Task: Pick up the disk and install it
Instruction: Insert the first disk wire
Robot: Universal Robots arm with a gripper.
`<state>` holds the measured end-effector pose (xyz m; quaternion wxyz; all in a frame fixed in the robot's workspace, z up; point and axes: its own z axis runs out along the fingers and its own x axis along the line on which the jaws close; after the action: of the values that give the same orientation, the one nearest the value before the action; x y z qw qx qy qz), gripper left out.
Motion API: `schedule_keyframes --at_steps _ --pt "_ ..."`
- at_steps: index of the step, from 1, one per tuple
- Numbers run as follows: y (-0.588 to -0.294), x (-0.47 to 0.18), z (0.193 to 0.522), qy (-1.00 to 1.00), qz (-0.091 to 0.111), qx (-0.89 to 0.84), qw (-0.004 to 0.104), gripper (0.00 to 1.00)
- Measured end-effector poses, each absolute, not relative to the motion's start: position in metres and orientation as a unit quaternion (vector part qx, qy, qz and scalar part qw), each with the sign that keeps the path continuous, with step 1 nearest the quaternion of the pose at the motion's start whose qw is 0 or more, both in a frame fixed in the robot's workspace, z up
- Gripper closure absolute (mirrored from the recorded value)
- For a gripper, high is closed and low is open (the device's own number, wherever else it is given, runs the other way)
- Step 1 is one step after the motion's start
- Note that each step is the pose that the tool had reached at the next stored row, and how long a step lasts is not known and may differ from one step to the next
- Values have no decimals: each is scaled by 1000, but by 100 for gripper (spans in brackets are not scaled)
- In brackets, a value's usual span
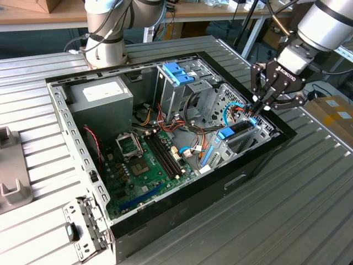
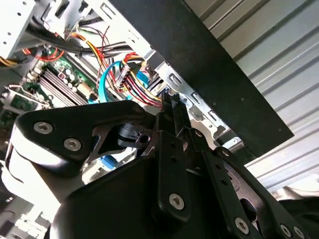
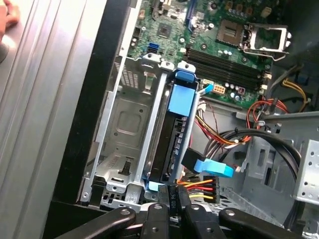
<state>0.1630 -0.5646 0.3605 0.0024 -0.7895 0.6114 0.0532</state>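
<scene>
Inside case (image 1: 66, 118) bay (image 3: 119, 134): disk (image 3: 172, 144) seated on edge | claw (image 1: 258, 107) together at its cable end

White lettering (image 1: 287, 73) runs across the black body of the claw (image 1: 258, 109). Well away from the claw, at the far end of the computer case, the power-supply box (image 1: 105, 107) carries a white label (image 1: 102, 91); its print is too small to make out.

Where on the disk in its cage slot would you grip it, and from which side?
Probably grip the disk by its exposed blue-railed upper edge, coming from above through the open case: it stands on edge in the drive cage, whose walls cover its broad faces.
</scene>
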Motion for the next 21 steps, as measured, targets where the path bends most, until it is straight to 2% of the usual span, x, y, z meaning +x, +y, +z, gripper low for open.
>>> schedule_keyframes --at_steps 21 --pt "-565 149 359 679 53 -732 7 82"
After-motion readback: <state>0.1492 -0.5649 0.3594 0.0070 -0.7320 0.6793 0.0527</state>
